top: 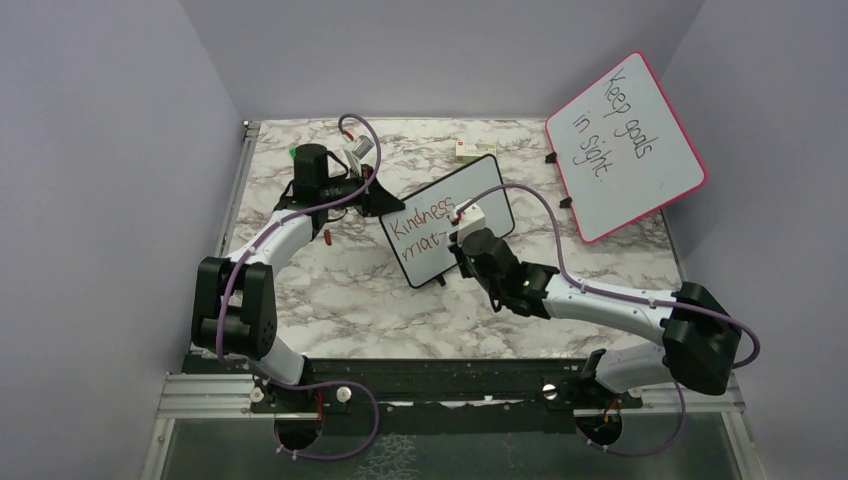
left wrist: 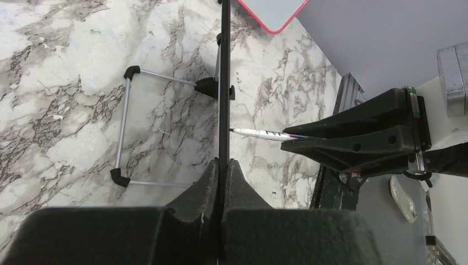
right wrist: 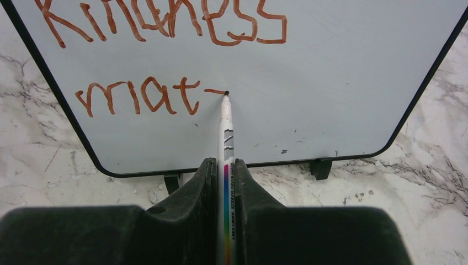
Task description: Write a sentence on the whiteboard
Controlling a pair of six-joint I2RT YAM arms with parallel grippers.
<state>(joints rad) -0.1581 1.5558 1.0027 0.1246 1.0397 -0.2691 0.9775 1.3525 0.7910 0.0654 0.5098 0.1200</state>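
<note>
My left jaws clenched on whiteboard [right wrist: 331, 83] edge, right jaws grasped marker [right wrist: 226, 138], tip on whiteboard. Sentence [right wrist: 154, 96] showed "Kindness mat-"; rest not written yet.

The whiteboard [right wrist: 331, 72] looks smooth; the table [right wrist: 430, 210] has a veined marble finish.

Top edge crops the sentence [right wrist: 152, 96]; jaws hide the rear of the marker [right wrist: 226, 127].

Passage: bare marble tabletop [top: 350, 300] between the arm bases and the small black-framed whiteboard [top: 447, 220]. Obstacles: that board mid-table, left gripper [left wrist: 223, 165] clamped on its edge, right gripper [right wrist: 225, 165] pressing a white marker [right wrist: 225, 127] to its face; large pink-framed board [top: 625, 145] rear right.
</note>
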